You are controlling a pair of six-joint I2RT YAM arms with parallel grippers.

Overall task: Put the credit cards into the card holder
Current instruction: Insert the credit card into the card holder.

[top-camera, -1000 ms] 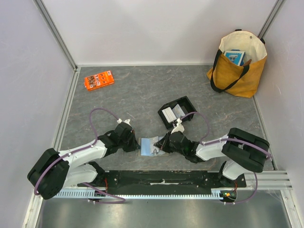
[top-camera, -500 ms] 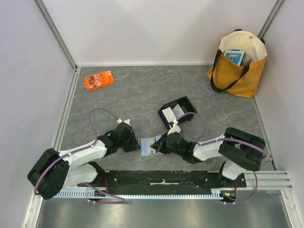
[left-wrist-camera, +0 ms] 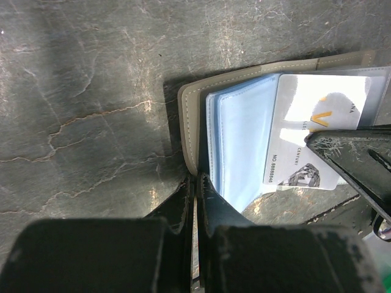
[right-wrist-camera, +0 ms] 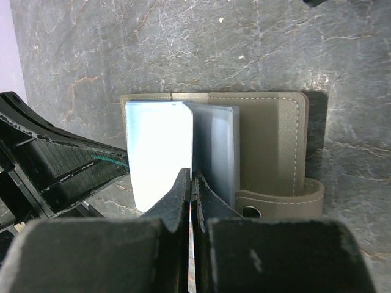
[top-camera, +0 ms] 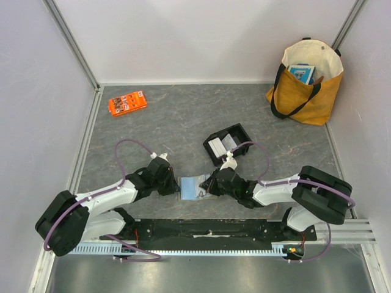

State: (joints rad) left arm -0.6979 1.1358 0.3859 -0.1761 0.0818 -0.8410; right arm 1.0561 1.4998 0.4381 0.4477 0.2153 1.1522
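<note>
Between the two wrists, near the front middle of the table [top-camera: 153, 122], lies the card holder [top-camera: 189, 187]. It is open, its taupe cover flat on the grey surface and its pale blue sleeves [left-wrist-camera: 241, 140] fanned upward.

Our left gripper [left-wrist-camera: 197, 180] has its fingers pressed together on the left edge of the holder, pinching the cover and sleeves to keep the booklet from sliding. Our right gripper [right-wrist-camera: 191, 180] comes in from the opposite side, its fingers closed on something thin. From the left wrist view we judge this to be a white printed credit card [left-wrist-camera: 311, 140], which lies across the blue sleeves with most of its face showing. We cannot tell whether its leading edge has entered a pocket. We would call it at the mouth, not seated.

Behind the right arm sits a black tray [top-camera: 241, 133], well apart from the holder, with what look like more pale cards [top-camera: 216, 146] in two compartments. An orange packet [top-camera: 127, 102] lies far off at the left rear, and a mustard tote bag [top-camera: 305, 91] stands in the right rear corner. Neither has a part in this job.

By our reckoning the task is in its early part. One card is being fed and is not yet home. The rest wait in the tray, and each needs fetching and sliding into a sleeve.
</note>
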